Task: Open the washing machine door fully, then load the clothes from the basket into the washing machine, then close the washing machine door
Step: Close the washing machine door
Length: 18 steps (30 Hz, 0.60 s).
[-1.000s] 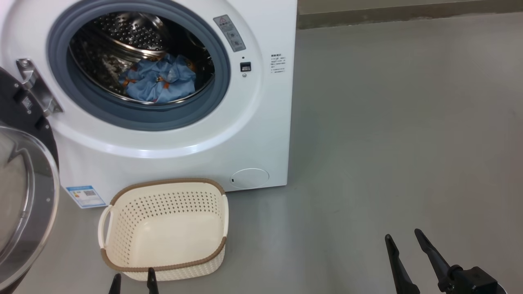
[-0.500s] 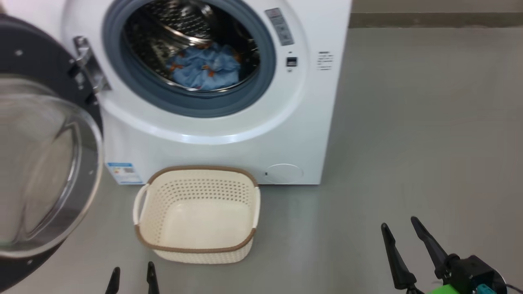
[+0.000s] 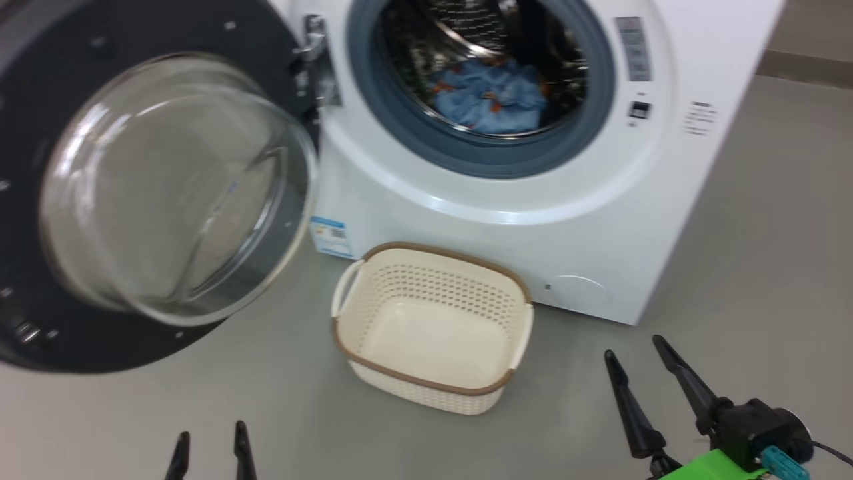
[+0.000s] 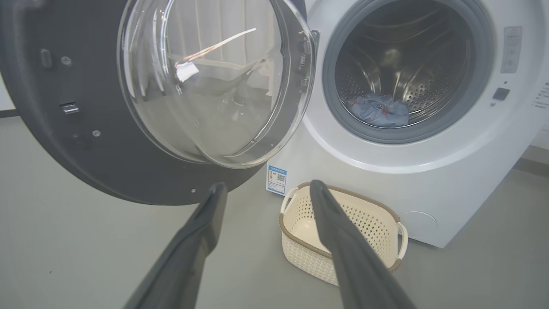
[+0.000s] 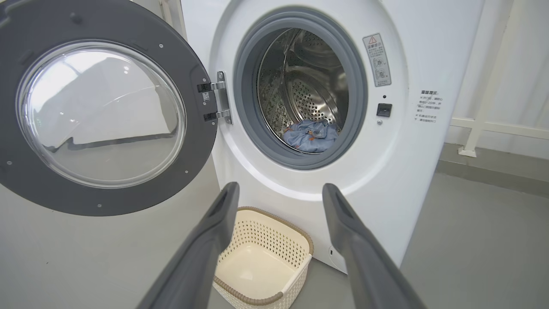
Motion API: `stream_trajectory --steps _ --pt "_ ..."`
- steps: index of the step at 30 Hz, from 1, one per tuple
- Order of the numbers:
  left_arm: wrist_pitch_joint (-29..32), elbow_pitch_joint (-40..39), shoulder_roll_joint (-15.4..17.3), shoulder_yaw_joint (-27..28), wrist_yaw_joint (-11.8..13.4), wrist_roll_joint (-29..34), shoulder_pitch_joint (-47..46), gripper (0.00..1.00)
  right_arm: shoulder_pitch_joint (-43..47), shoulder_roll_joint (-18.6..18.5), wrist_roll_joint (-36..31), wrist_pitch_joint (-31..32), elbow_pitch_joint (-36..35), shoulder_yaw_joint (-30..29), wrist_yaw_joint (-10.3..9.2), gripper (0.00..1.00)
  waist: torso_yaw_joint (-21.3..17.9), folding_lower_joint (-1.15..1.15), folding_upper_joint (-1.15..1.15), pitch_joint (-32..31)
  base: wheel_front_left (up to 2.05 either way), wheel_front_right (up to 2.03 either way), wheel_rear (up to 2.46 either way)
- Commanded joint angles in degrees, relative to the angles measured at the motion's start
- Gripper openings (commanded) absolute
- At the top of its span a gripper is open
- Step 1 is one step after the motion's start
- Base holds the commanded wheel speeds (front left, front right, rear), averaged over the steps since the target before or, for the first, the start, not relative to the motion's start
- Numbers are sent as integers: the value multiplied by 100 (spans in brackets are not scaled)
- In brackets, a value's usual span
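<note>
The white washing machine point(image 3: 533, 220) stands with its round black-rimmed door point(image 3: 153, 193) swung wide open to the left. Light blue clothes point(image 3: 490, 100) lie inside the steel drum, also visible in the wrist views as clothes point(image 4: 379, 110) and clothes point(image 5: 309, 135). The cream basket point(image 3: 433, 327) sits on the floor in front of the machine with nothing in it. My left gripper point(image 3: 208, 440) is open at the bottom edge, left of the basket. At the lower right, my right gripper point(image 3: 636, 353) is open too, holding nothing. Both stand well back from the machine.
Grey floor point(image 3: 766, 253) stretches to the right of the machine. A white rail and wall base point(image 5: 493, 128) run behind on the right. The open door point(image 4: 141, 103) overhangs the floor on the left.
The head camera has turned left, so the machine and basket have slid right in the view and the whole open door has come in. The grippers stay open.
</note>
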Motion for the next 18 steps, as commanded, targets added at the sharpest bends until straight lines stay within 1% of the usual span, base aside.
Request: stream_trajectory --steps 1,9,18 --pt "-36 -206 17 218 69 -65 -166 100 -291 -81 -59 -27 -132 242 9 100 729 0 0 39 0 0 0" --pt "-36 -528 17 369 383 -237 -31 100 -813 -257 41 -27 40 816 9 100 834 0 0 206 0 0 0" --pt "-36 -735 17 469 590 -373 80 100 -999 -316 116 -27 164 1011 9 100 866 0 0 266 0 0 0"
